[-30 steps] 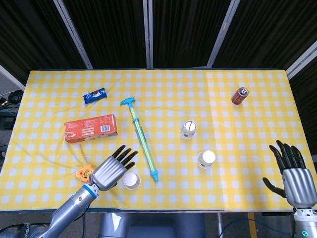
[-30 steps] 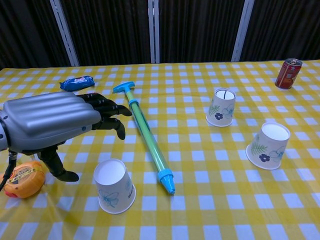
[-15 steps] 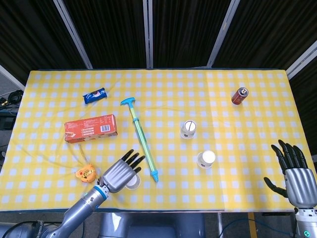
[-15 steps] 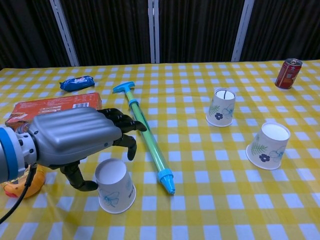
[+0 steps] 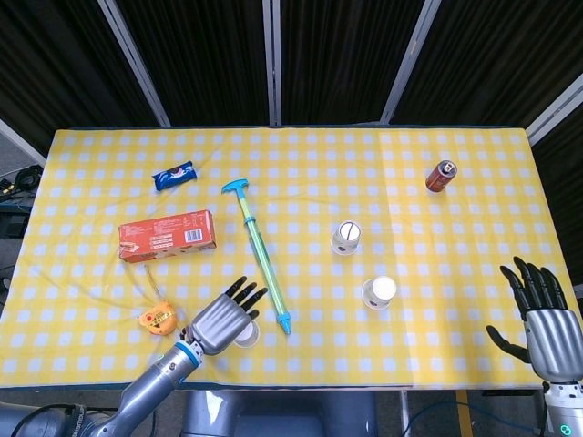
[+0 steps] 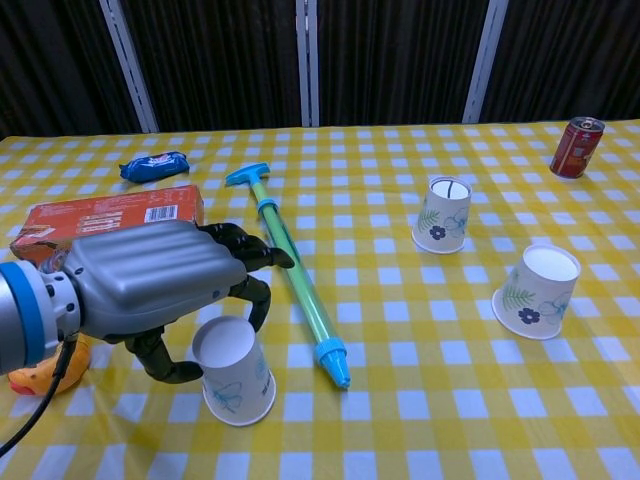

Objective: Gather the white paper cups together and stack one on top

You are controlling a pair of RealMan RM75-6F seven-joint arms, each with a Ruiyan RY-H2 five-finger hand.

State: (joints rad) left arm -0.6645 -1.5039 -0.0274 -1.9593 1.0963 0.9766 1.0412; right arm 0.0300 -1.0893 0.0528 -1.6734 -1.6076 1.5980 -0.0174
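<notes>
Three white paper cups with flower prints stand upside down on the yellow checked cloth. The nearest cup [image 6: 235,372] [image 5: 244,335] is at the front left. My left hand [image 6: 150,285] [image 5: 221,319] arches over it, thumb against its left side, fingers curled above its far rim with a gap, not closed on it. The second cup [image 6: 443,214] [image 5: 346,237] is mid-table and the third cup [image 6: 537,290] [image 5: 379,291] to its right front. My right hand [image 5: 547,328] hovers with spread fingers off the front right corner, holding nothing; the chest view does not show it.
A green-blue water pump toy [image 6: 295,280] lies just right of the near cup. An orange box [image 6: 110,218], a blue snack pack [image 6: 155,165] and an orange tape measure [image 6: 35,370] are on the left. A red can [image 6: 577,146] stands far right.
My left hand has moved right and down over the near cup, its fingers curling closer around it. The right hand has stayed still. The cups stay in place.
</notes>
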